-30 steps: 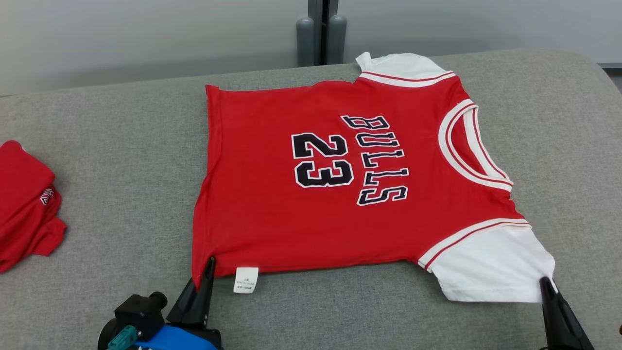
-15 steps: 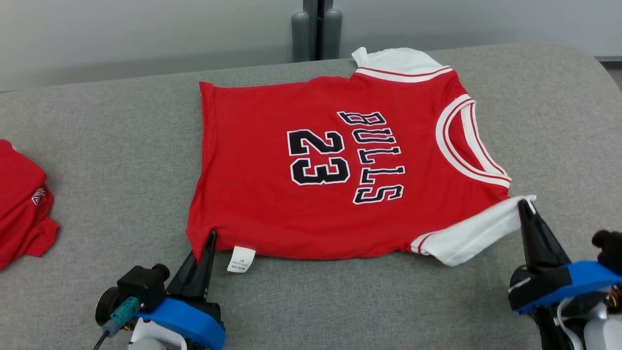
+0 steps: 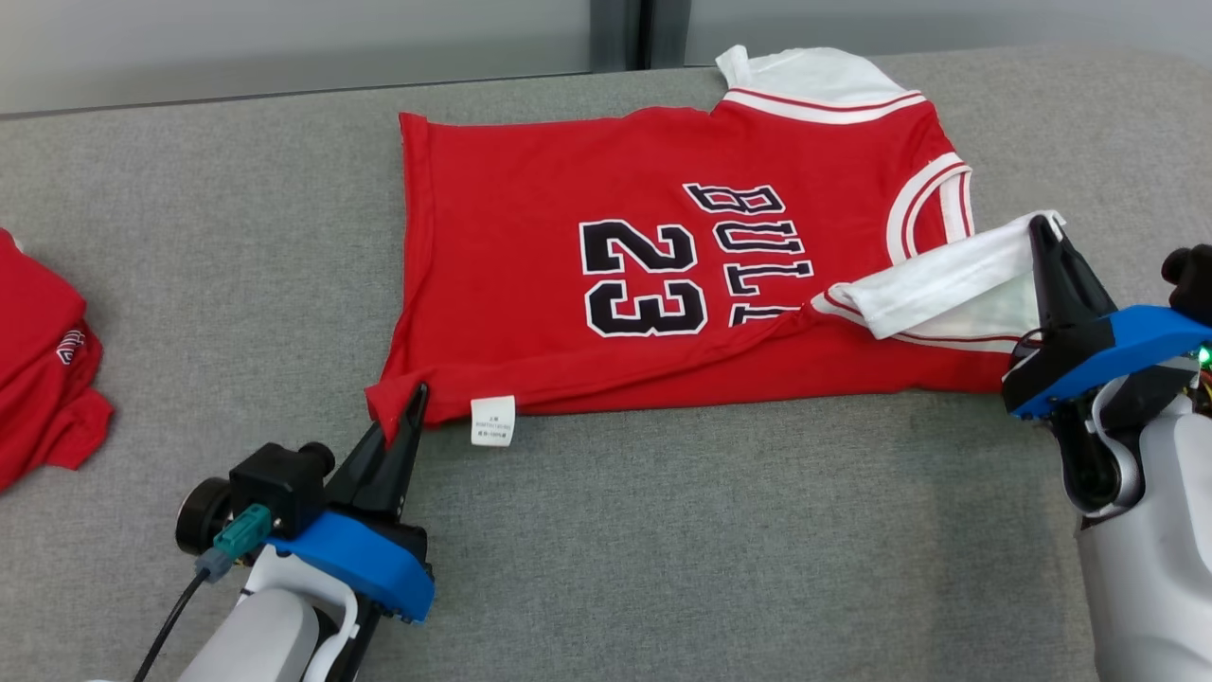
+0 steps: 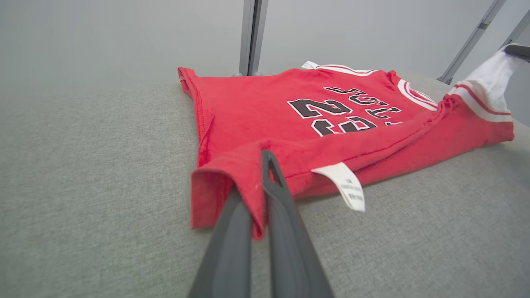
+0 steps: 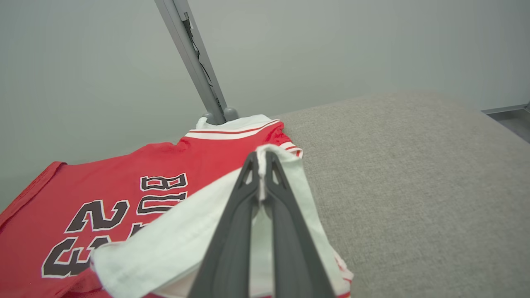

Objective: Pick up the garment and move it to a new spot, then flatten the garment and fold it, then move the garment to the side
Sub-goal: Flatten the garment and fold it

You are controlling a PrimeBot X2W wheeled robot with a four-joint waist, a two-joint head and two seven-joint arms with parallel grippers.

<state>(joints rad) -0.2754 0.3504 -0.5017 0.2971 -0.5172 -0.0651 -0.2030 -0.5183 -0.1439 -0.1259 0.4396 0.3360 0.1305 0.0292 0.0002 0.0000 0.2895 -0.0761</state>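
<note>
Grips the red garment (image 3: 663, 275), spread on the tabletop (image 3: 663, 549): left pincer (image 3: 417, 393) clamped on its near hem corner (image 3: 386, 403), right pincer (image 3: 1042, 227) clamped on its white sleeve (image 3: 947, 284), raised over the chest. Leaves open grey cloth nearside and right; red clothes (image 3: 38, 379) far left, pale wall (image 3: 284, 38) behind.

Grey padded table against a pale wall
You look over a wide table (image 3: 663, 530) covered in grey woven fabric, evenly lit. Behind it stands a plain pale grey wall (image 3: 284, 38), split by a darker upright post (image 3: 620, 28).
</note>
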